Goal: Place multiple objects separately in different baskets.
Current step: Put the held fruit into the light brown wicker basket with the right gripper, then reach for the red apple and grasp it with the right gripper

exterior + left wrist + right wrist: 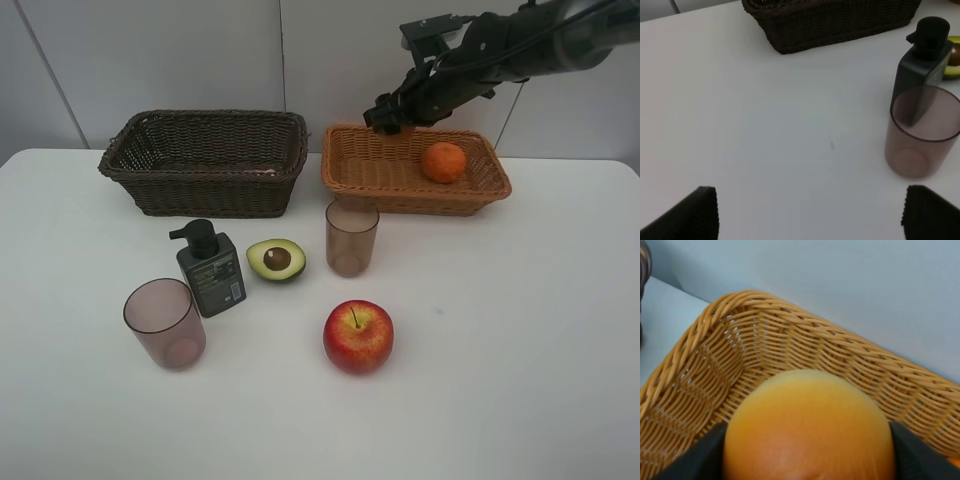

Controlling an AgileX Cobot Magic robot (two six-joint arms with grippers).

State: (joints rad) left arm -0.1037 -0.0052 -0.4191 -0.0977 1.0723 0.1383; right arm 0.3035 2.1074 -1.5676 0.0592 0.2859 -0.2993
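One peach-coloured fruit [807, 425] is clamped in the right claw [384, 118], with dark fingers [700, 462] pressed on both sides of it. Claw and fruit hang over the back left corner of the tan basket [400, 195]. The wrist view shows that corner's weave right behind the fruit; can't tell if it touches. One tangerine [444, 162] lies inside the same basket, in its right half. The dark basket [200, 190] stands just left of the tan one, with a small gap between them. Its inside is mostly hidden by its front wall.

The rest is on the white tabletop [520, 350] in front of the baskets.
- Far cup [351, 237]: upright, just in front of the tan basket's left end.
- Avocado half [276, 259]: just left of that cup, cut face up, pit showing.
- Pump bottle [208, 270]: upright, just left of the avocado, not touching it.
- Near cup [165, 322]: upright, in front and left of the bottle, close beside it.
- Apple [358, 336]: stem up, in front of the far cup, apart from everything else.

Left claw [810, 200]: jaws wide apart, high over bare tabletop, with the near cup and bottle ahead of it and the dark basket beyond.
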